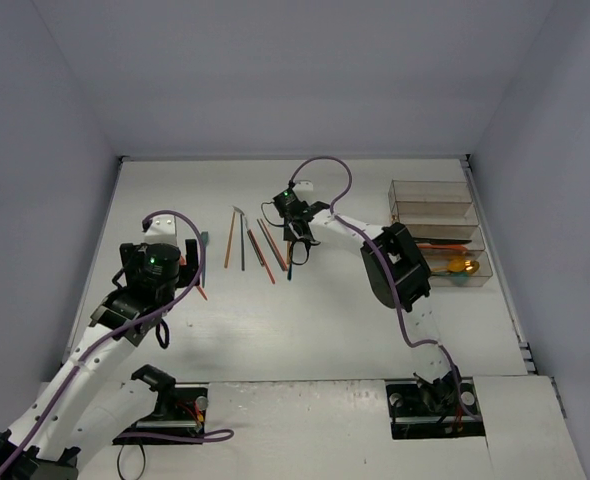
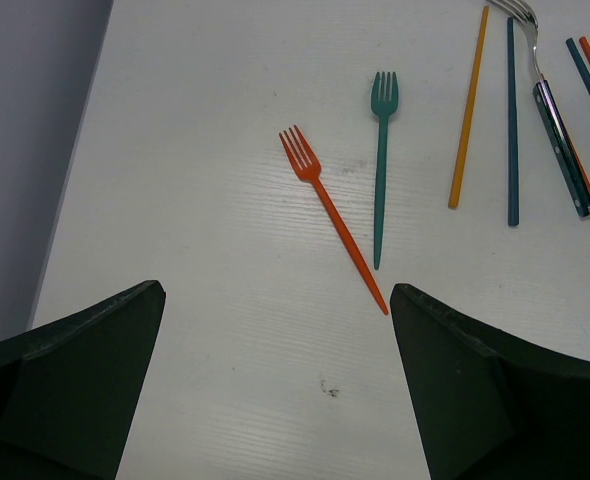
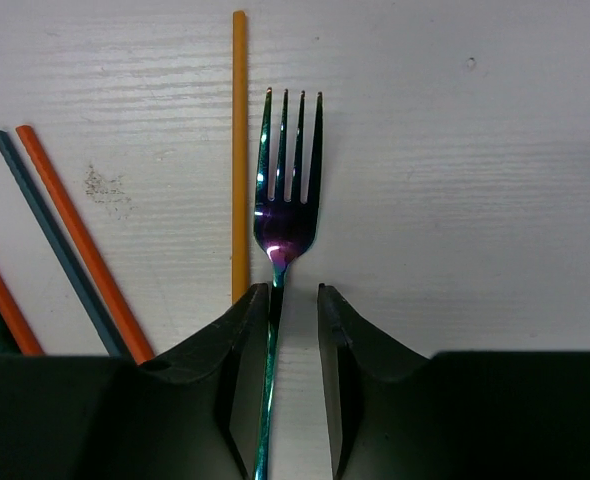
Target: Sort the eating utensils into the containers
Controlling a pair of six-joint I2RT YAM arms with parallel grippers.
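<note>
Fork (image 3: 287, 200), shiny rainbow-tinted metal, flat on the table (image 3: 455, 150) beside a yellow chopstick (image 3: 239, 150), tines pointing away from the right claw (image 3: 293, 297), slim handle running between its slightly parted fingers (image 3: 237, 345). Left claw (image 2: 275, 300) gapes wide.

R wrist cam: rainbow fork (image 3: 287, 190) handle runs down between the right gripper (image 3: 293, 292) fingers and off the bottom edge, so I can't see its end. Just left of the fork, the yellow chopstick (image 3: 239, 150) has its lower end behind a finger (image 3: 245, 330). Further left, red chopstick (image 3: 83, 240) and navy chopstick (image 3: 55, 240) are cut off behind the gripper body. Top cam: wrist covers the fork's tines. Well right of the fork, the containers (image 1: 430, 192): contents too small to ID, bar a gold spoon (image 1: 462, 266).
</note>
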